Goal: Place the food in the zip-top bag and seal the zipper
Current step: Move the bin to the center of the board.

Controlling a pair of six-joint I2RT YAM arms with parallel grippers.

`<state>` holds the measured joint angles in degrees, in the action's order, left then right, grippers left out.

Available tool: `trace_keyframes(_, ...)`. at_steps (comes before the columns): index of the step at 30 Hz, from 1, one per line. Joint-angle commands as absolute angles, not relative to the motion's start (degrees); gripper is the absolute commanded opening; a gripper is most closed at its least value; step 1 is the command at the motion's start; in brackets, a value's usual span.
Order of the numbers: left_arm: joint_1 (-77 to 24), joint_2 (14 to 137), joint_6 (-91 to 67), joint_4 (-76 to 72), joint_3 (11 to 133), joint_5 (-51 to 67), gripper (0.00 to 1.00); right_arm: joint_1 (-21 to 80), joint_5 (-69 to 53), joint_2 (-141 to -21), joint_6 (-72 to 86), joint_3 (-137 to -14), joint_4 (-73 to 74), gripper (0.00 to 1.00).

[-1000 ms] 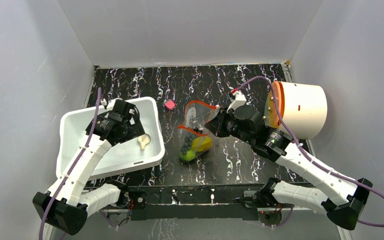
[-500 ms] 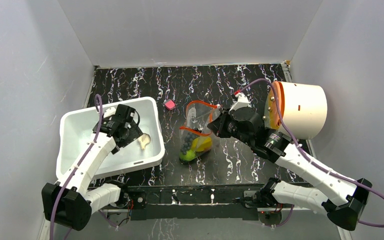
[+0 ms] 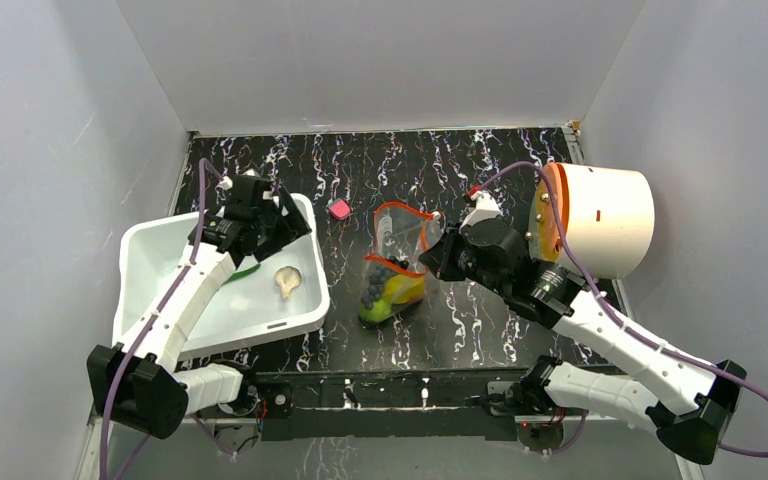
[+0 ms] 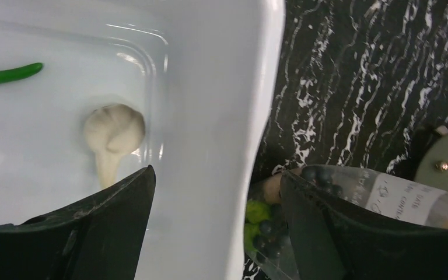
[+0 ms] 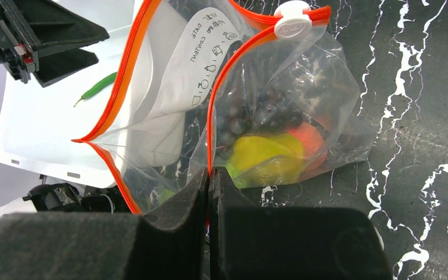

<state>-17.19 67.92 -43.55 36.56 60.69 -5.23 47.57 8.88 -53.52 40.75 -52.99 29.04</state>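
Left gripper (image 4: 213,189), jaws apart and empty, hangs over the bag-side wall of the white bin (image 4: 210,87); the beige garlic (image 4: 112,131) lies inside the bin, near one finger. Right gripper (image 5: 210,175) is clamped on the zipper (image 5: 221,81) of the zip-top bag (image 5: 303,99)

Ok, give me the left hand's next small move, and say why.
Probably shift the left hand away from the beige garlic, out over the white bin's wall toward the zip-top bag, to take the bag's rim. Its jaws stand open and empty, straddling the bin's wall, with the garlic just inside. The right hand pinches the zip-top bag at its rim, mouth open, and a long green pod also lies in the bin.
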Motion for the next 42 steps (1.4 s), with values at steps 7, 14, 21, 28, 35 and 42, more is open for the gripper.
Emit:
trace_keyframes(7,-21.1,73.9,-37.8,30.5,62.4,5.7,0.70,47.7,9.1,-48.5,40.2,-50.5,27.4,0.00)
trace_keyframes(14,-22.9,79.6,-32.9,36.4,65.3,1.0,0.57,47.7,9.2,-48.7,38.8,-51.4,27.0,0.00)
trace_keyframes(21,-24.9,79.9,-29.3,37.3,66.7,0.8,0.34,47.7,9.6,-47.9,38.5,-51.3,26.7,0.00)
trace_keyframes(28,-27.7,76.1,-25.3,38.0,66.6,0.9,0.09,47.7,11.1,-44.5,39.7,-49.5,26.5,0.00)
trace_keyframes(35,-30.1,72.5,-21.7,38.8,65.1,3.9,0.03,47.7,10.7,-45.2,39.9,-50.2,26.0,0.00)
trace_keyframes(42,-32.6,67.9,-13.4,38.0,62.8,7.2,0.00,47.7,11.2,-44.7,40.0,-49.6,26.2,0.00)
